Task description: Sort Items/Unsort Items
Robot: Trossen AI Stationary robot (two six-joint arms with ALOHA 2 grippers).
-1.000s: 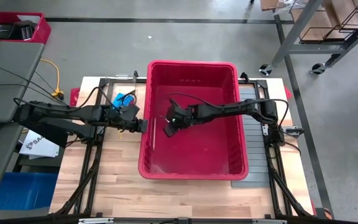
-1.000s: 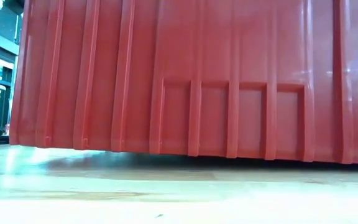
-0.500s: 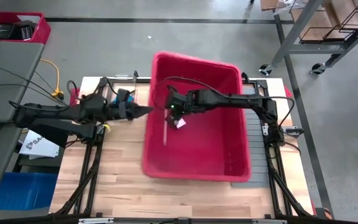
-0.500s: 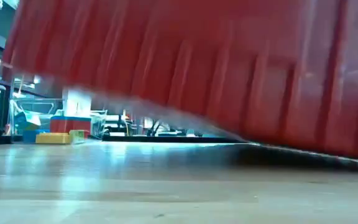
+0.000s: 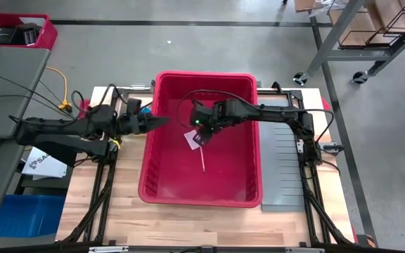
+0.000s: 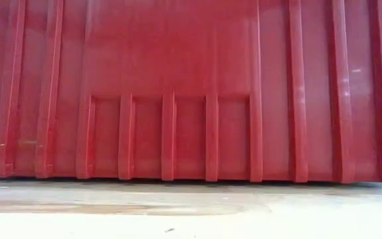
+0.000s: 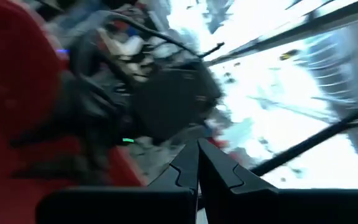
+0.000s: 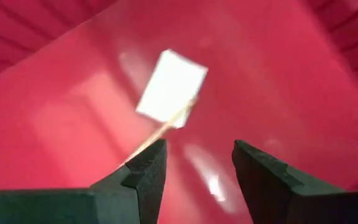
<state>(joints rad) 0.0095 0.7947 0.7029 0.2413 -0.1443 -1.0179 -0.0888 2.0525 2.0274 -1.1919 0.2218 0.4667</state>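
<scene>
A big red bin (image 5: 153, 169) stands flat on the wooden table and fills the low view (image 6: 191, 93). On its floor lie a thin stick (image 5: 202, 160) (image 8: 160, 134) and a small white card (image 5: 193, 139) (image 8: 171, 87). My right gripper (image 5: 201, 131) (image 8: 197, 165) hangs open above them inside the bin, pointing steeply down, with nothing between its fingers. My left gripper (image 5: 164, 121) (image 7: 197, 163) is shut and reaches level from the table's left across the bin's left rim. My left gripper's shut fingers (image 5: 162, 121) lie level over the bin's left rim (image 5: 149, 121), coming from the table's left. Whether they touch the rim I cannot tell. My right gripper touches nothing.
A grey mat (image 5: 280, 161) lies on the table right of the bin. Bare wood (image 5: 188, 225) shows along the near edge. Cables and a small red object (image 5: 83, 109) sit at the table's far left corner behind my left arm.
The bin's left side tipped up off the table, then came down flat; the bin now stands farther toward the table's left edge. My left gripper rose and tipped up to level, staying shut. My right gripper rose inside the bin, still open.
</scene>
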